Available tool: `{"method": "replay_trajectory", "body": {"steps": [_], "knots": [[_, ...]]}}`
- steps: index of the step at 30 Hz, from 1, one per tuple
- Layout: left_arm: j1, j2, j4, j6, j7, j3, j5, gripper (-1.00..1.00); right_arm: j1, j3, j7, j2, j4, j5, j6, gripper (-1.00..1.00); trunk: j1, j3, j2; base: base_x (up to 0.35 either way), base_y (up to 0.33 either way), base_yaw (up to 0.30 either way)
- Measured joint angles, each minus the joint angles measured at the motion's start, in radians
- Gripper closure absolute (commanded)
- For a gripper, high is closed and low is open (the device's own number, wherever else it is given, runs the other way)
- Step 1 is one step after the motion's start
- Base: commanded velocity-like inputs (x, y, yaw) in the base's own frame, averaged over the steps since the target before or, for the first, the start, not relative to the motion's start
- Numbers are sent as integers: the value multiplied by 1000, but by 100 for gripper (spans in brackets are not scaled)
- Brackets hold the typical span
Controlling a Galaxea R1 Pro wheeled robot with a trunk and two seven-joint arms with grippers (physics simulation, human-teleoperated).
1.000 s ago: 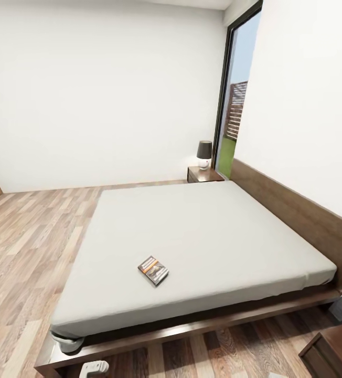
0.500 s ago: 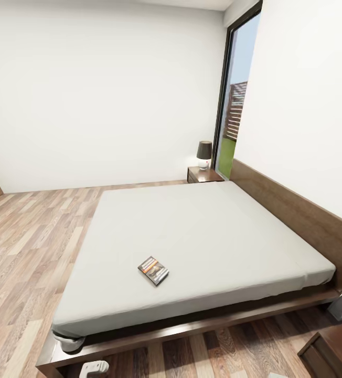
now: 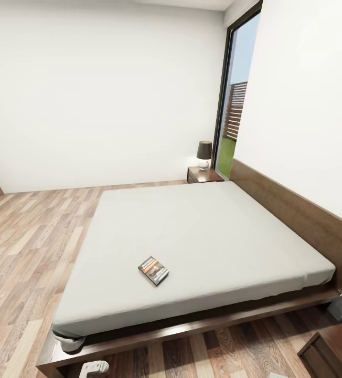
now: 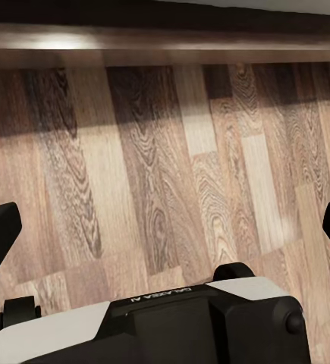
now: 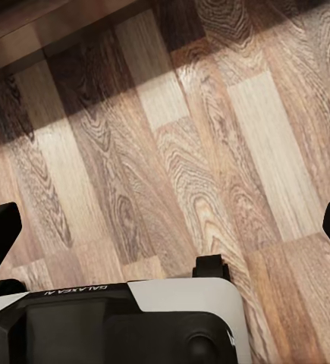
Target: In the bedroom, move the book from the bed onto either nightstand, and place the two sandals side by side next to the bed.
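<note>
The book (image 3: 153, 270) lies flat on the pale grey mattress of the bed (image 3: 207, 226), near its front edge and left of centre. One nightstand (image 3: 204, 174) stands at the far side of the bed by the headboard, and a corner of another (image 3: 332, 350) shows at the lower right. The sandals are out of view. In the left wrist view, my left gripper (image 4: 165, 231) is open over bare plank floor beside the bed frame (image 4: 165, 42). My right gripper (image 5: 165, 227) is open too, above the floor with nothing between its fingers.
A dark-shaded lamp (image 3: 204, 152) sits on the far nightstand. A tall dark-framed window (image 3: 235, 94) stands behind it. The wooden headboard (image 3: 297, 210) runs along the right wall. Plank floor (image 3: 29, 247) spreads to the left of the bed.
The head view has shifted very slightly since a second ago. The book and the bed lie as before.
</note>
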Motion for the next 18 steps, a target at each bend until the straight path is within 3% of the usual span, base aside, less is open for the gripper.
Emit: {"method": "replay_trajectory", "body": {"steps": [18], "knots": [[0,0,0,1,0,0,0,-100,0,0,0,1,-1,0,0,-100,0,0,0,10,-4,0]]}}
